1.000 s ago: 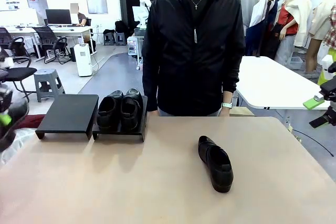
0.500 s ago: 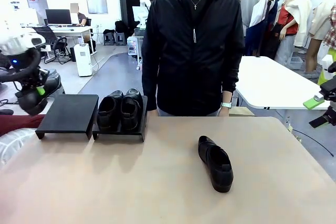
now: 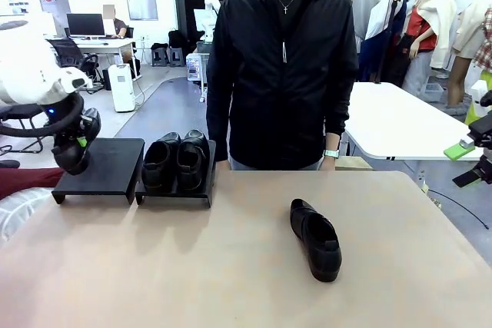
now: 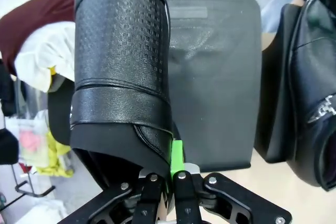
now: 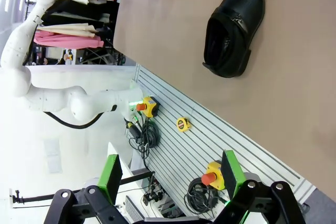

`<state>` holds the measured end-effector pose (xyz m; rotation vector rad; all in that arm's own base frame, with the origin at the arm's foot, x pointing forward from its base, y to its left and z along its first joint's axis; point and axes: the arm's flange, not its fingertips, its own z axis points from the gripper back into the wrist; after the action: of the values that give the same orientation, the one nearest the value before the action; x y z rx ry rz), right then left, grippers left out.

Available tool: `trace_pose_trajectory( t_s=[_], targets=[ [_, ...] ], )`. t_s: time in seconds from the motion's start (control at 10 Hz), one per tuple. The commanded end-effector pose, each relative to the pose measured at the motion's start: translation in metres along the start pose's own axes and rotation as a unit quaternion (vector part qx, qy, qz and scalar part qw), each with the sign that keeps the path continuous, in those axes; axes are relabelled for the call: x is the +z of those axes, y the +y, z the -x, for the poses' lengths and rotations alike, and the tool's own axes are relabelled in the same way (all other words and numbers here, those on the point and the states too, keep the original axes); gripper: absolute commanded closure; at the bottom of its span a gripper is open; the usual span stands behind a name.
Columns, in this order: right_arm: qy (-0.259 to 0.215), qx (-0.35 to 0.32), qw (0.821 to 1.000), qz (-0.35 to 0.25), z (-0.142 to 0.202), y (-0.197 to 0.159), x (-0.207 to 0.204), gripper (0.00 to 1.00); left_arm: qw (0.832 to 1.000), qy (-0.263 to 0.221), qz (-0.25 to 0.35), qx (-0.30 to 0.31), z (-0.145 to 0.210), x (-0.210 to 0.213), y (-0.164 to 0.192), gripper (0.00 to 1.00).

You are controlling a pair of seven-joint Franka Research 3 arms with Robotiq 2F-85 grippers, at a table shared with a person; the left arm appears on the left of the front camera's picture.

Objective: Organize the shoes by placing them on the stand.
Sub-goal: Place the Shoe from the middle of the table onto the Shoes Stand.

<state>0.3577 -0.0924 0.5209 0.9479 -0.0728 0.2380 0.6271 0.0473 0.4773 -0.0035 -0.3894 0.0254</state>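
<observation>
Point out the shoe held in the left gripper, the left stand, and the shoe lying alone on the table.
held shoe [image 4: 121, 66], left wrist view, on its textured upper.
left stand [image 3: 108, 165], front view, on its flat top.
shoe on the table [image 3: 317, 240], front view, on the middle of its upper.

No text can be read. The poster [image 3: 49, 1] on the far wall carries print too small to make out. The shoe [image 4: 121, 61] seen up close shows a stamped grain with no legible mark.
</observation>
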Motion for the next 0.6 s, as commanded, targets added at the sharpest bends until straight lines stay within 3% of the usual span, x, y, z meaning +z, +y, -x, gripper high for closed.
trace_pose_trajectory(
  t_s=[0.0,0.4,0.5],
  targets=[
    [0.006,0.015,1.0,0.005,0.001,-0.001,0.004,0.0,0.999,-0.013,-0.032,0.006,0.001,-0.01,-0.007,1.0],
    [0.006,0.015,1.0,0.005,0.001,-0.001,0.004,0.0,0.999,0.006,-0.053,0.005,0.001,-0.027,-0.018,1.0],
    [0.006,0.015,1.0,0.005,0.001,-0.001,0.004,0.0,0.998,0.002,-0.057,0.002,0.001,-0.028,-0.02,0.65]
  ],
)
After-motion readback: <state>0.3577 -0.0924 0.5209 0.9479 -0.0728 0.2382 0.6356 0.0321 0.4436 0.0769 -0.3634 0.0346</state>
